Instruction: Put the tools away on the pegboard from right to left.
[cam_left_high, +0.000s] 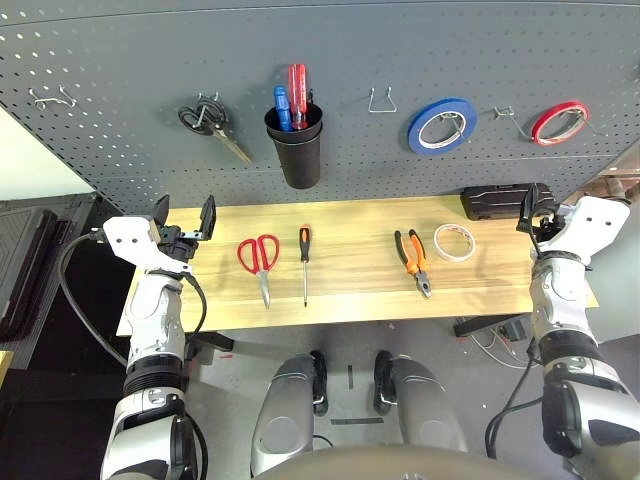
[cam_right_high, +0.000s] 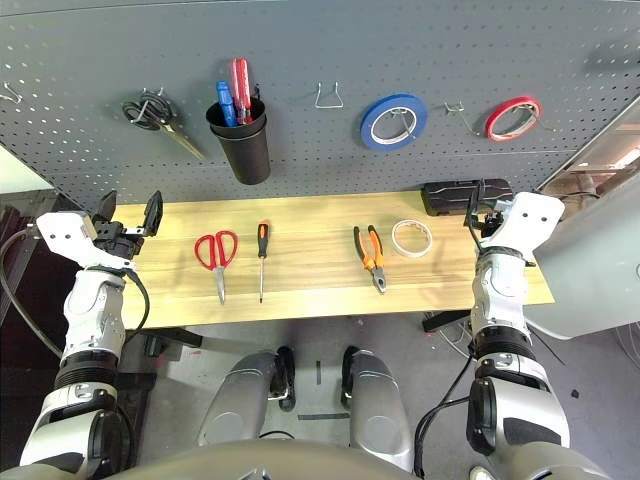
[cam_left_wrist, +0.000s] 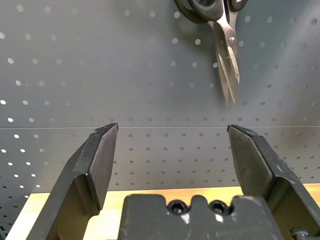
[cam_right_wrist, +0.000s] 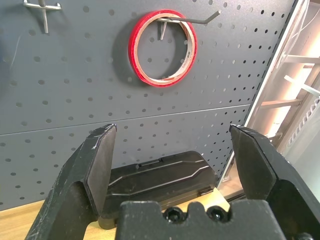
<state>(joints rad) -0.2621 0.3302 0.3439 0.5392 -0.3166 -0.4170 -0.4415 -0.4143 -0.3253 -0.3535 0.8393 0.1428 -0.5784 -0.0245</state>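
Wooden table (cam_left_high: 350, 295) carries your four tools in a row between its side edges. Red-handled scissors (cam_left_high: 260, 259) and the slim screwdriver (cam_left_high: 304, 262) lie with handles toward the pegboard (cam_left_high: 120, 120), tips toward the front edge. Orange-and-black pliers (cam_left_high: 414, 260) lie handles back, nose forward, angled slightly right. Flat beside them, toward the right edge, you see the white tape roll (cam_left_high: 455, 241). Your left tool (cam_left_high: 185, 212) and right tool (cam_right_wrist: 172, 150) both stand wide apart — empty, touching nothing — above the table's ends.

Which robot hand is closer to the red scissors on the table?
The left gripper. It hovers open just left of the red scissors; the right gripper is far off, above the table's right end.
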